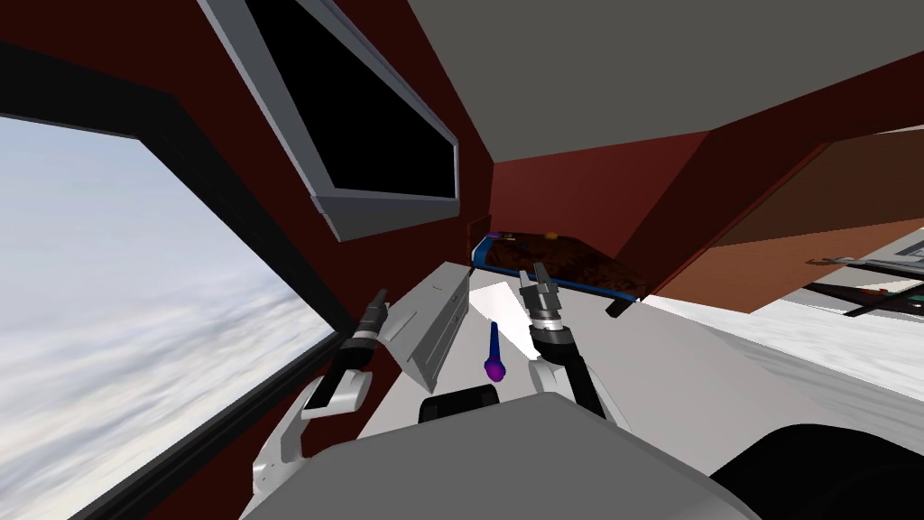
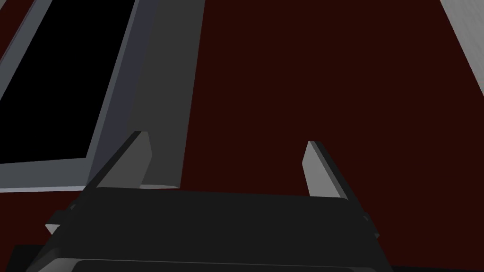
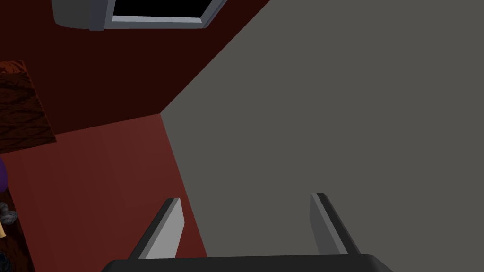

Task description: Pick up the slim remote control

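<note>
Fingers of left gripper (image 2: pixel 226 138) and right gripper (image 3: pixel 246 196) stand apart.

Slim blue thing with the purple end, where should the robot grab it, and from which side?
Probably the thin blue stem of the slim blue thing, from above, pinching its two long sides. It seems to lie flat on the white surface, so only the top is free, and its rounded purple end looks thicker. The open right end effector is closest.
</note>
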Robot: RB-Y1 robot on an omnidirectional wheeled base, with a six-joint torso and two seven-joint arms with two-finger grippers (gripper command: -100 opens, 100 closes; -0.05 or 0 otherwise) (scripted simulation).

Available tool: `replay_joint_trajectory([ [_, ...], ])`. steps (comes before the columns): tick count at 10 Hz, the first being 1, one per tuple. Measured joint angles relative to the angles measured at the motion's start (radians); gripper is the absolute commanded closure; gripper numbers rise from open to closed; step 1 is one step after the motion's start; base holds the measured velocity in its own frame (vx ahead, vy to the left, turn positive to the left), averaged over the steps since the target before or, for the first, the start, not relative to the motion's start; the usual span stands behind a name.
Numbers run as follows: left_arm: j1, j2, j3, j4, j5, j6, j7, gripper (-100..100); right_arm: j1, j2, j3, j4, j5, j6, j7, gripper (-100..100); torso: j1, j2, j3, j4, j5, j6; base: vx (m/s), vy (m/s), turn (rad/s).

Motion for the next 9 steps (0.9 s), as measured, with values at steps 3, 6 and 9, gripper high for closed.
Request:
replay_joint_trajectory([
  [3, -0.051, 0.051, 0.002, 0.068, 0.037, 0.092, 0.019, -100, 0.000, 0.000, 0.000, 0.000, 0.000, 0.000, 0.000, 0, 0.000, -0.001, 0.000, 0.000, 0.000, 0.000, 0.027, -0.064, -0.010],
  [6, -0.103, 0.093, 0.005, 0.159, 0.069, 0.158, 0.037, -100, 0.000, 0.000, 0.000, 0.000, 0.000, 0.000, 0.000, 0, 0.000, -0.001, -0.001, 0.000, 0.000, 0.000, 0.035, -0.082, -0.010],
  [9, -0.144, 0.136, 0.007, 0.246, 0.105, 0.228, 0.053, -100, 0.000, 0.000, 0.000, 0.000, 0.000, 0.000, 0.000, 0, -0.001, -0.001, 0.000, 0.000, 0.000, 0.000, 0.026, -0.076, -0.002],
])
